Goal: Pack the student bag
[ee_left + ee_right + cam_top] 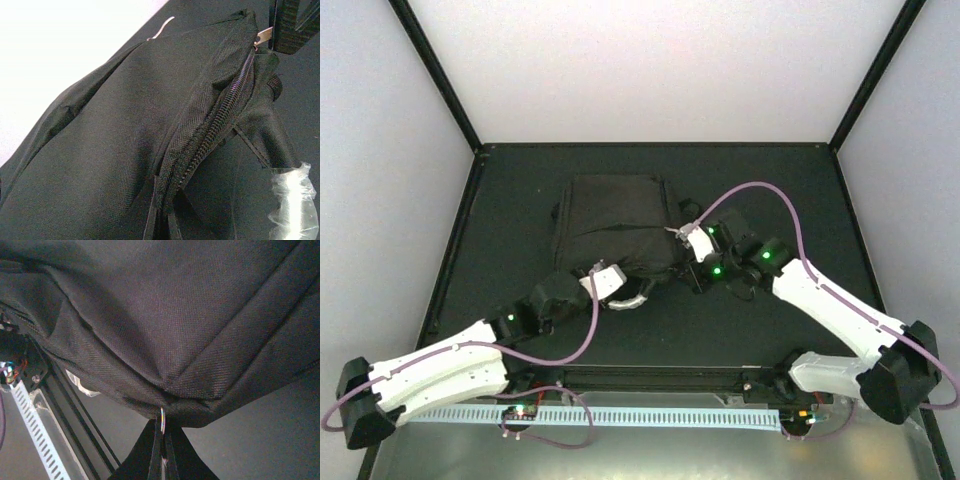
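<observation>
– Where is the student bag point(615, 220) sitting for you?
– Flat in the middle of the mat point(770, 330), with its grey handle point(632, 299) at the bag's near edge. The zipper point(220, 115) has its teeth meshed where I can see them. Its long axis runs from the bag's right corner toward the handle.
– And the arms?
– My right gripper point(163, 435) is at the bag's right corner, fingers pinched tight on the zipper pull point(163, 416). My left gripper point(605, 280) is against the bag's near edge beside the handle. I can't tell whether it is spread or clamped on fabric.
– So which arm leads?
– The right, I'd say. It has the pull, and the track lies from it toward the left gripper, so the draw should follow that line, not lift across it
</observation>
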Robot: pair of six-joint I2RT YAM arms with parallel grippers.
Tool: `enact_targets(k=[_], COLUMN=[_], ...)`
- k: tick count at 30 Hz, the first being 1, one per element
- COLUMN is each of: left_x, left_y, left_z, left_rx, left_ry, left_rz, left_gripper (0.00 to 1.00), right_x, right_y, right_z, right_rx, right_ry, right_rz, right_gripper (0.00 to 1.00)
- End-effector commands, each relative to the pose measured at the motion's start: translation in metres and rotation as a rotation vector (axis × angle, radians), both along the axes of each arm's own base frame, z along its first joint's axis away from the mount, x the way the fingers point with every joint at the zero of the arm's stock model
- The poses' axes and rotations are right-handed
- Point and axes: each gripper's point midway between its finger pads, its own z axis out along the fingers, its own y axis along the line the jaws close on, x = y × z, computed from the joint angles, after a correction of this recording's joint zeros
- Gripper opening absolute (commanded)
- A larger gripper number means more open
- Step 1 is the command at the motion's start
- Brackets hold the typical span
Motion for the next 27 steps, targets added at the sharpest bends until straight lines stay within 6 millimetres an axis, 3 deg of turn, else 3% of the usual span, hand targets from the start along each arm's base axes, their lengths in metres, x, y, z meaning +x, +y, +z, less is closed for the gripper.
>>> enact_targets(k=[1, 4, 8, 12, 14, 16, 20, 22, 27], left_x=[0.027, 0.023, 0.019, 0.019, 0.021, 0.024, 0.027, 0.023, 0.015], left_y=[0.071, 0.086, 0.087, 0.072, 0.070, 0.075, 0.097, 0.108, 0.113], left_z=[0.039, 0.046, 0.046, 0.040, 0.037, 0.039, 0.052, 0.058, 0.064], left_rx=[-0.131, -0.192, -0.224, -0.207, -0.188, -0.184, -0.258, -0.320, -0.416], left_ry=[-0.131, -0.181, -0.205, -0.178, -0.160, -0.142, -0.192, -0.222, -0.243], left_rz=[0.386, 0.419, 0.400, 0.333, 0.340, 0.383, 0.497, 0.517, 0.495], left_gripper=[0.01, 0.01, 0.01, 0.02, 0.02, 0.01, 0.02, 0.02, 0.01], right_x=[0.017, 0.018, 0.015, -0.018, -0.029, -0.021, 0.016, 0.028, 0.052], right_y=[-0.036, -0.036, -0.031, 0.001, 0.006, -0.003, -0.049, -0.061, -0.042], right_z=[-0.017, -0.012, 0.001, 0.030, 0.042, 0.043, 0.017, 0.007, 0.012], right_rx=[-0.189, -0.192, -0.164, 0.042, 0.085, 0.028, -0.272, -0.369, -0.295], right_ry=[-0.026, -0.037, -0.052, 0.022, 0.044, 0.004, -0.070, -0.067, -0.104], right_rz=[-0.116, -0.099, -0.055, 0.131, 0.181, 0.137, -0.082, -0.135, -0.182], right_gripper=[0.02, 0.02, 0.02, 0.02, 0.02, 0.02, 0.02, 0.02, 0.02])
